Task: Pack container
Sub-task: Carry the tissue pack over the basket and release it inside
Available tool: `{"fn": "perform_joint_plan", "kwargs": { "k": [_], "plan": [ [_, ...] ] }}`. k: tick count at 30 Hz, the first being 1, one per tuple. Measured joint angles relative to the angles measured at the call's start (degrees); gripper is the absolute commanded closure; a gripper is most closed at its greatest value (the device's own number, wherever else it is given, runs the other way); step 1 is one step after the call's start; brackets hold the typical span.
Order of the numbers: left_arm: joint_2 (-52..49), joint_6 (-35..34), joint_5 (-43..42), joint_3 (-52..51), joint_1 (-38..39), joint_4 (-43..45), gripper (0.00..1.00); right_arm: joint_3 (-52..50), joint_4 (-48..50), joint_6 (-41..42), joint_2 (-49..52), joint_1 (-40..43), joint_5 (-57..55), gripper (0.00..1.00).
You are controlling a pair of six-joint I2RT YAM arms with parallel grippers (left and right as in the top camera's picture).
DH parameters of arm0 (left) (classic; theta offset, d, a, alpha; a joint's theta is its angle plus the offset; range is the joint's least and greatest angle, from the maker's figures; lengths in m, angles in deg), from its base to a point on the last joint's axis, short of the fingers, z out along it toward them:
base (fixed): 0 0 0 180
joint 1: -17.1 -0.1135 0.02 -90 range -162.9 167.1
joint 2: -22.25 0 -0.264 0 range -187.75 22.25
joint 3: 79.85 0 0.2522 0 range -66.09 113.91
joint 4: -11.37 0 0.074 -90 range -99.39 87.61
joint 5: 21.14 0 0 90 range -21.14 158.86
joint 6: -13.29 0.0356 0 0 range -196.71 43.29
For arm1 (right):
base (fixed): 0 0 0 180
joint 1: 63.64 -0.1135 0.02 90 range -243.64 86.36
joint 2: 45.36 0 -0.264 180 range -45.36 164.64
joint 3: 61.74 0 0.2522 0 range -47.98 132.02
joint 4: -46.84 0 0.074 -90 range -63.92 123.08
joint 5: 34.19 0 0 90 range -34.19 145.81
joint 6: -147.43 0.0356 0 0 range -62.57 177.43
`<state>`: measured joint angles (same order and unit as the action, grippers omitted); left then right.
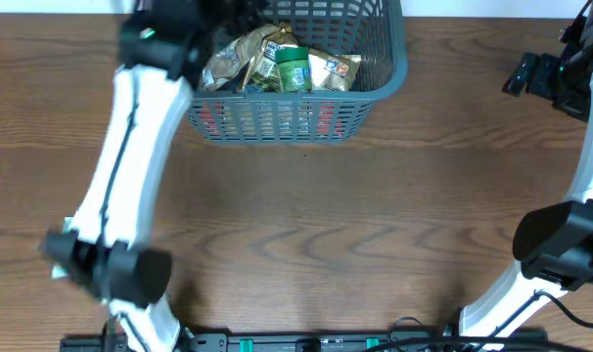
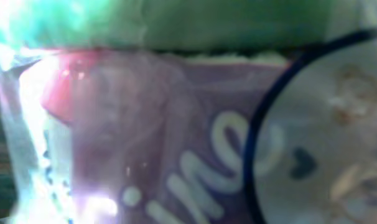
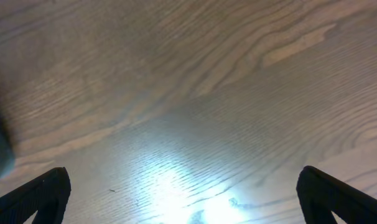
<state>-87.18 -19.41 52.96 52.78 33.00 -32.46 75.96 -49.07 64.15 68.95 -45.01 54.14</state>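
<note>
The dark grey lattice container (image 1: 296,122) stands at the far middle of the table. It holds several packets, among them a gold one (image 1: 240,59) and a green one (image 1: 294,68). My left gripper (image 1: 218,18) is high above the container's far left corner, and its fingers are hidden. The left wrist view is filled by a blurred purple packet (image 2: 176,155) with white letters, with a green packet (image 2: 207,22) above it. My right gripper (image 1: 520,74) is open and empty over bare wood at the far right, as the right wrist view (image 3: 185,199) also shows.
The wooden table (image 1: 355,225) stretches in front of the container. The left arm (image 1: 130,166) crosses the left side of the table. The right arm's base (image 1: 561,244) stands at the near right.
</note>
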Motion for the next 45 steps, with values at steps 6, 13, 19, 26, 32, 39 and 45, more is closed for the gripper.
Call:
{"fn": "perform_joint_plan", "kwargs": {
  "k": [6,13,19,26,32,39,45],
  "plan": [
    [-11.1,0.3,0.3,-0.3,0.0,-0.5,0.94,0.0,-0.8,0.0,0.0,0.0,0.2,0.01],
    [-15.3,0.9,0.9,-0.3,-0.1,-6.7,0.69,0.0,-0.8,0.0,0.0,0.0,0.3,0.01],
    [-15.3,0.7,0.9,-0.3,-0.1,-8.5,0.02,0.0,-0.8,0.0,0.0,0.0,0.4,0.01],
    [-13.6,-3.4,2.7,-0.3,-0.1,-8.9,0.02,0.0,-0.9,0.0,0.0,0.0,0.4,0.01],
    [-0.4,-8.0,10.8,-0.7,-0.2,-8.7,0.02,0.0,-0.9,0.0,0.0,0.0,0.4,0.01],
    [21.7,-29.3,23.1,0.6,-7.4,-21.9,0.02,0.0,-0.7,-0.3,0.0,0.0,0.4,0.01],
    [29.8,-49.8,27.2,0.8,-22.1,-44.4,0.02,0.0,0.1,-0.3,0.0,0.0,0.4,0.01]
  ]
}}
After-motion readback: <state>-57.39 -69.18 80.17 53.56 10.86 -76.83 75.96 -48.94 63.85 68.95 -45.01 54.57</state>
